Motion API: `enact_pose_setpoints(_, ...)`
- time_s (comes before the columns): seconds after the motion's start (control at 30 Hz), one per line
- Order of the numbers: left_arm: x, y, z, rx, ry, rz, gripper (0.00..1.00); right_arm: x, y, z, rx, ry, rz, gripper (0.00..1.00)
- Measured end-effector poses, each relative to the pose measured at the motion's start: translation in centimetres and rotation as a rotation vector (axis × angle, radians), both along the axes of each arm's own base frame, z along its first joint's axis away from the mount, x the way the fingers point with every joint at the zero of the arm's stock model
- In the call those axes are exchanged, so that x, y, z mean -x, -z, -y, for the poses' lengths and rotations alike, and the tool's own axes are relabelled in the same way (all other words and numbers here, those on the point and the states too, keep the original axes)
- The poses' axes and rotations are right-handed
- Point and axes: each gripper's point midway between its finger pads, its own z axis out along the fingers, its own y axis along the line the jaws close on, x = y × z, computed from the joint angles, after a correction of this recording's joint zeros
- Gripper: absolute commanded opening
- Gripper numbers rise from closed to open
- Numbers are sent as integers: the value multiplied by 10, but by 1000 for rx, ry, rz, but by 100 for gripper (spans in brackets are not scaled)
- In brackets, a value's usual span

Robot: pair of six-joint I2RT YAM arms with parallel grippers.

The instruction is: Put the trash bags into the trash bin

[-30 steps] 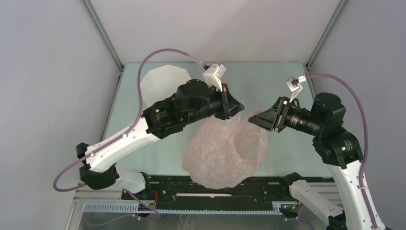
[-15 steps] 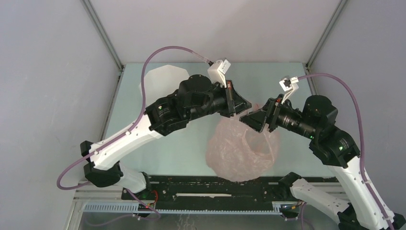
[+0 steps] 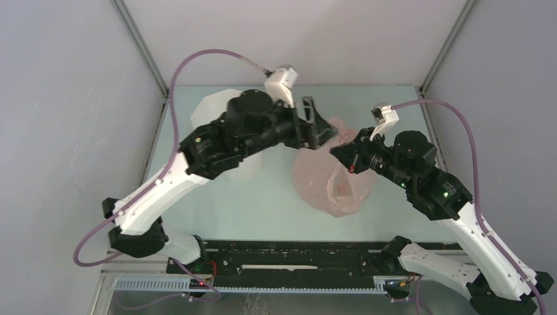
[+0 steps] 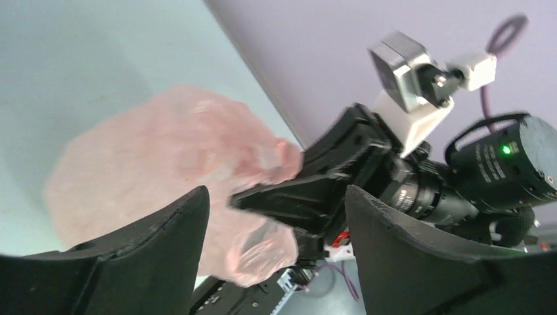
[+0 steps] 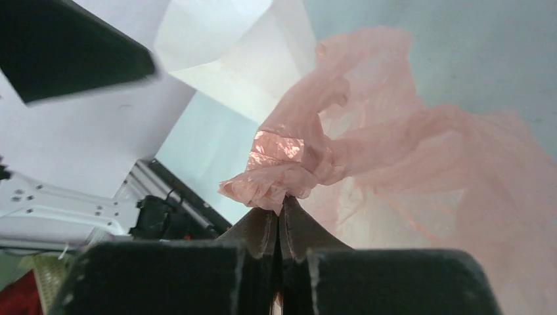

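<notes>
The trash bag (image 3: 332,184), thin wrinkled pale-pink film, hangs over the right half of the table. My right gripper (image 3: 340,153) is shut on its bunched rim; in the right wrist view the gripper (image 5: 279,209) pinches a wad of the bag (image 5: 394,151) at its tips. My left gripper (image 3: 324,128) stands open just left of that grip, with nothing between its fingers. In the left wrist view the bag (image 4: 157,151) and the right gripper's fingers (image 4: 309,187) lie beyond my open left gripper (image 4: 276,197). The white faceted trash bin (image 3: 211,108) stands at the far left, largely hidden under the left arm; the bin's walls (image 5: 243,59) show past the bag.
The glass-green table (image 3: 263,203) is walled by grey panels on three sides. A black rail (image 3: 289,252) with the arm bases runs along the near edge. Purple cables (image 3: 197,62) loop above both arms.
My left gripper has opened, let go of the bag and drawn back. My right gripper has shut on the bag's rim. The bag has shifted right and away from the near edge.
</notes>
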Motion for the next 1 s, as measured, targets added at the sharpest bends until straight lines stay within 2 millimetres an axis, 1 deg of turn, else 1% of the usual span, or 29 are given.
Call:
enact_pose_setpoints(0.03, -4, 0, -12, -7, -27, 4, 83, -3, 4, 3, 10, 26, -3, 0)
enact_pose_setpoints(0.1, -16, 0, -43, -17, -102, 14, 85, -7, 10, 9, 28, 63, -8, 0)
enact_pose_setpoints(0.13, -25, 4, -70, -31, -171, 20, 86, -8, 12, 13, 36, 79, -11, 0)
enact_pose_setpoints(0.17, -31, 6, -92, -42, -230, 23, 86, -9, 13, 16, 40, 94, -9, 0)
enact_pose_setpoints(0.2, -36, 10, -119, -58, -303, 23, 86, -9, 13, 21, 42, 111, -6, 0)
enact_pose_setpoints(0.23, -40, 11, -143, -69, -370, 25, 86, -9, 12, 25, 41, 122, -2, 0)
enact_pose_setpoints(0.27, -44, 12, -172, -81, -459, 26, 86, -9, 10, 29, 37, 133, 4, 0)
enact_pose_setpoints(0.33, -48, 14, -227, -107, -633, 23, 86, -7, 4, 38, 24, 157, 20, 0)
enact_pose_setpoints(0.4, -49, 23, -279, -146, -820, -4, 86, -6, 0, 48, 16, 184, 32, 0)
enact_pose_setpoints(0.47, -46, 33, -316, -176, -956, -39, 85, -4, -4, 56, 15, 201, 38, 0)
enact_pose_setpoints(0.5, -46, 40, -329, -198, -1005, -62, 84, -3, -8, 59, 16, 206, 43, 0)
enact_pose_setpoints(0.57, -51, 60, -344, -245, -1075, -126, 82, -3, -17, 63, 13, 214, 57, 0)
enact_pose_setpoints(0.6, -55, 73, -347, -278, -1094, -163, 80, -2, -21, 65, 12, 219, 65, 0)
enact_pose_setpoints(0.67, -67, 98, -346, -341, -1103, -225, 76, -1, -30, 68, 11, 224, 79, 0)
enact_pose_setpoints(0.73, -79, 123, -339, -397, -1081, -282, 69, 0, -37, 70, 9, 227, 90, 0)
enact_pose_setpoints(0.77, -87, 136, -335, -426, -1068, -312, 63, 2, -41, 70, 11, 223, 93, 0)
enact_pose_setpoints(0.83, -97, 158, -329, -479, -1043, -359, 48, 4, -50, 71, 6, 215, 104, 0)
enact_pose_setpoints(0.87, -101, 167, -326, -499, -1033, -376, 40, 6, -57, 71, 1, 209, 114, 0)
enact_pose_setpoints(0.9, -104, 172, -325, -516, -1025, -385, 31, 7, -63, 71, -5, 207, 125, 0)
enact_pose_setpoints(1.0, -106, 177, -326, -543, -1014, -385, 16, 12, -85, 74, -24, 205, 171, 0)
